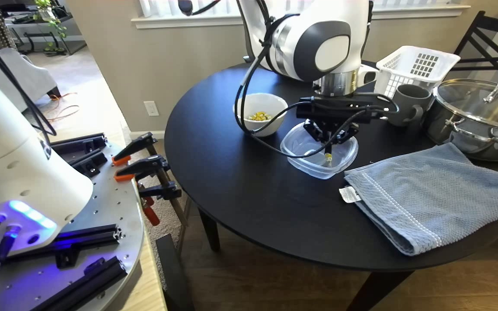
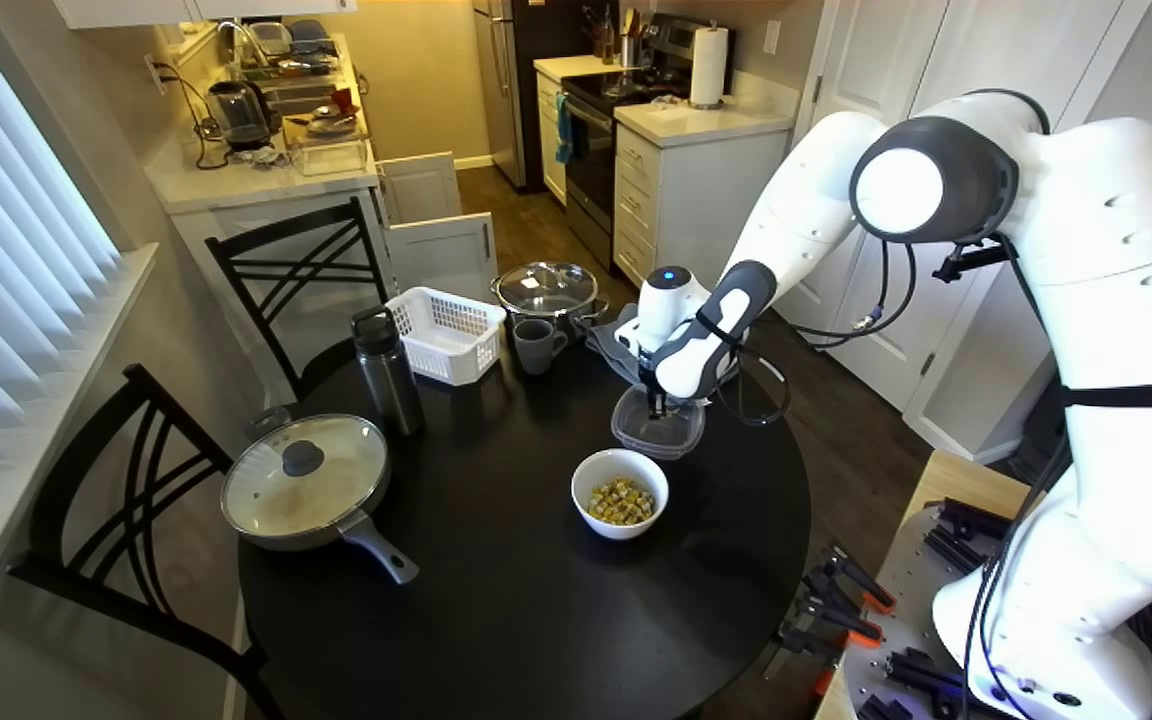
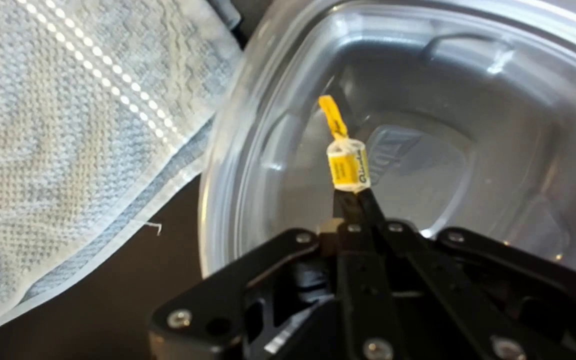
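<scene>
In the wrist view my gripper (image 3: 356, 194) has its fingers drawn together, pinching the near end of a small yellow-and-white wrapped candy (image 3: 349, 167). Beyond the tips, the candy's body and twisted yellow tail stick out. Below is a clear plastic container (image 3: 220, 165); the fingertips are down inside its outline. Both exterior views show the gripper (image 1: 328, 151) over this container (image 2: 671, 445). Whether the candy touches the container's floor I cannot tell. Beside the container stands a white bowl (image 2: 658, 480) with many similar yellow candies in it.
A folded grey-blue towel (image 1: 439, 194) lies close against the container. Farther along the round black table (image 1: 240, 203) are a grey mug (image 1: 409, 103), a lidded pot (image 1: 474, 140) and a white basket (image 2: 456, 360). A bottle (image 2: 391, 385) and lidded pan (image 2: 306, 480) stand at another side.
</scene>
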`<state>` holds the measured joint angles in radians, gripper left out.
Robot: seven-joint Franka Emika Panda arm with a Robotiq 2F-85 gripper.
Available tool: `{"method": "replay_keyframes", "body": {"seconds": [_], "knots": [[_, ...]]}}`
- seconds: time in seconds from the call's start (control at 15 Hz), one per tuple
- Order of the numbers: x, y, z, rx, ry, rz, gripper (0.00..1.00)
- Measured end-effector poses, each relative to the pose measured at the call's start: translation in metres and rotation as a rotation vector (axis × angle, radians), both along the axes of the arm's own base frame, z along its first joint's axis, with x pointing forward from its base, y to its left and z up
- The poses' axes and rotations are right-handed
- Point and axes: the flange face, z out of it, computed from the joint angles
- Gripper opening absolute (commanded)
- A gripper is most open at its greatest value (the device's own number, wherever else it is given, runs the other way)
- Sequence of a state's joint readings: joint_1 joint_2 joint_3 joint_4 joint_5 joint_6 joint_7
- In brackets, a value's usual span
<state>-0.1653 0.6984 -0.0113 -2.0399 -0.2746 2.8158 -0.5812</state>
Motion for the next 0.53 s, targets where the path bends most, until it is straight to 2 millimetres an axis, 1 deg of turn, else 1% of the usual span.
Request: {"method": "replay_keyframes", "body": {"seconds": [0.13,0.27,0.4,0.53], "knots": [[0.004,0.007,0.022,0.007,-0.029,0.007,0.0],[0.004,0.021,0.046,0.031,-0.038,0.014,0.0],[0.001,0.041,0.067,0.066,-0.029,0.027,0.0],[-0.005,0.067,0.084,0.121,-0.005,0.06,0.0]]}}
